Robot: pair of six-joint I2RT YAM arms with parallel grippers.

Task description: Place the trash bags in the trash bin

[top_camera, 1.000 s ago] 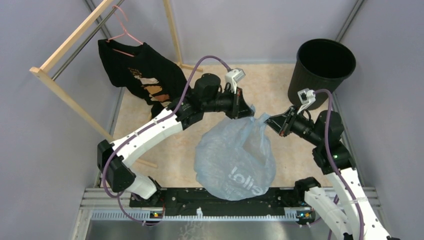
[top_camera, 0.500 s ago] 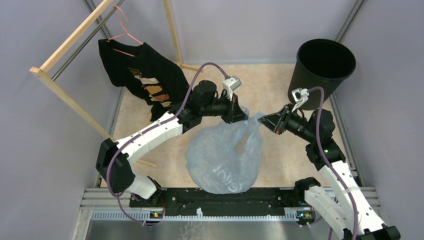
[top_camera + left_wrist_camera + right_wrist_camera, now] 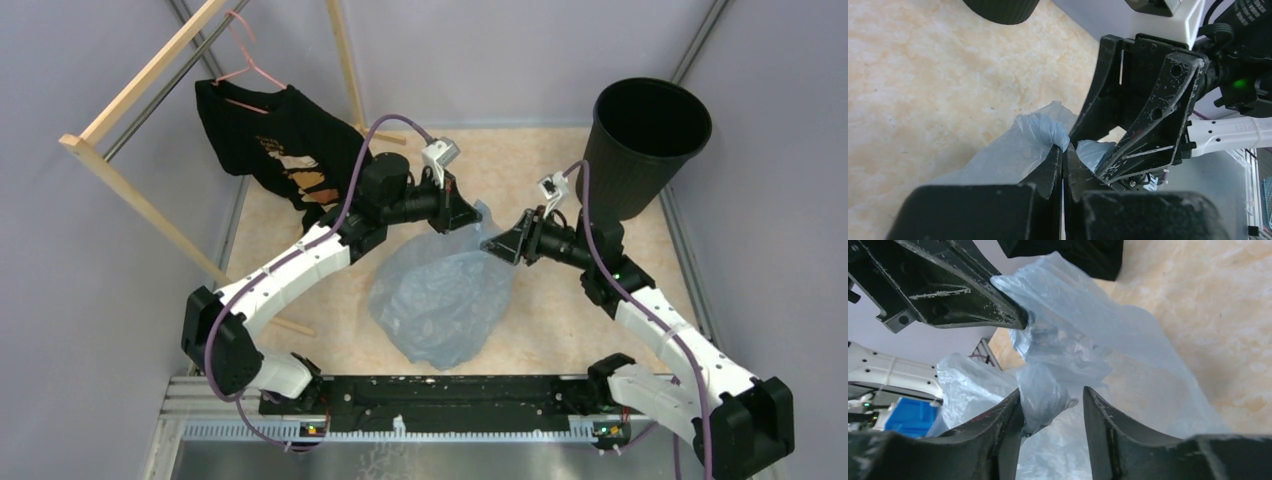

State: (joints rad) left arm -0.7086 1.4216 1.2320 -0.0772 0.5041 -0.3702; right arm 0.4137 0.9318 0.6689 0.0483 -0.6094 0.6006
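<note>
The right gripper (image 3: 1052, 392) has opened (shifting left) and the trash bag (image 3: 440, 300) sank.

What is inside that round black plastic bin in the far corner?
Only dark inner wall shows in the round black plastic bin; its shadowed bottom cannot be made out. The thin pale-blue plastic bag is outside it.

The trash bag (image 3: 440, 300) is looking like thin, wrinkled, translucent pale-blue plastic film, the trash bin (image 3: 630, 180) ribbed matt black plastic, the T-shirt (image 3: 300, 150) soft black cloth, the rack (image 3: 140, 73) bare pale wood, the counter (image 3: 560, 310) mottled beige.
</note>
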